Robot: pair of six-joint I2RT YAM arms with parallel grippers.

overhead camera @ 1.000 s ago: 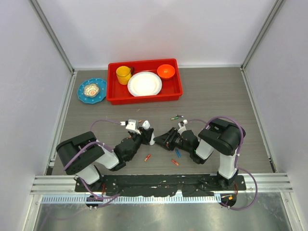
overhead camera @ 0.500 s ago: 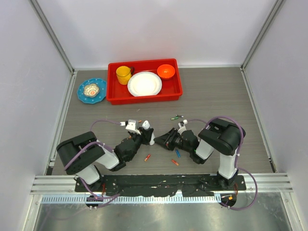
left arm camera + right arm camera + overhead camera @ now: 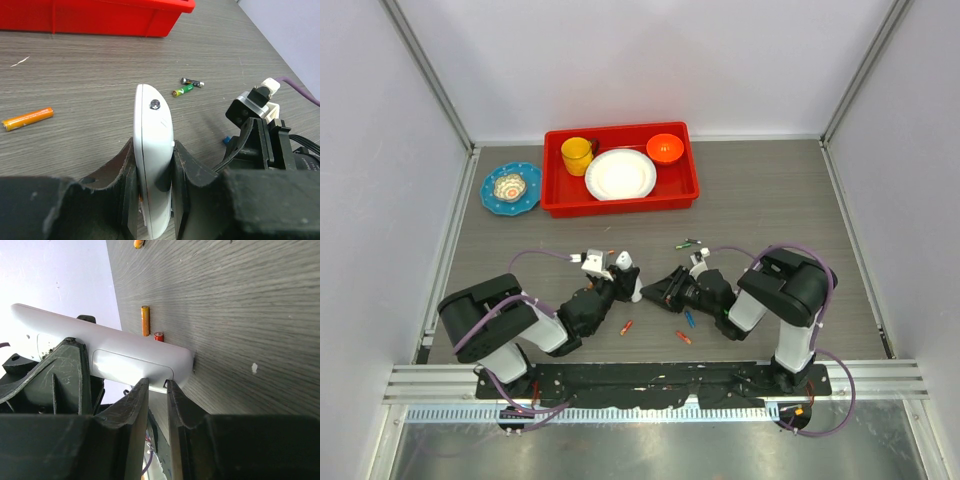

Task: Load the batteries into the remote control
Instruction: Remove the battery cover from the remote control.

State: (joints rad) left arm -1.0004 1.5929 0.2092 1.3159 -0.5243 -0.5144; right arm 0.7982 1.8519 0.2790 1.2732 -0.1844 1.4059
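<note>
Orange-red is showing nearest my bases: one small orange-red cylindrical battery (image 3: 627, 327) is lying on the grey wood-grain table (image 3: 770, 200) just short of my left arm's wrist. A second orange-red battery (image 3: 683, 337) and a thin blue battery (image 3: 689, 319) are lying just short of my right arm's wrist. All three are loose and none is in the handset yet.

Just beyond them, my left gripper (image 3: 152, 200) is clamping the slim white rectangular plastic remote control (image 3: 153, 145) on edge between both pads. Its long axis is running away from my palm toward the far side.

My right gripper (image 3: 157, 387) is sitting just beside the remote on its right and pointing at its broad face. Its jaws are drawn narrow, with only a slit between them. Their tips are sitting at the lower edge of a rounded panel outline on that face. I cannot tell whether they are nipping its lip or merely resting near it.

I am judging that the coming move turns on this: the panel is facing my right arm, and the blue and second orange-red cells are lying closer to that arm too.

Farther out, a green cylindrical battery (image 3: 184, 90) and an orange one (image 3: 27, 119) are lying on the table, and the red plastic tray (image 3: 125, 7) is standing well beyond them
</note>
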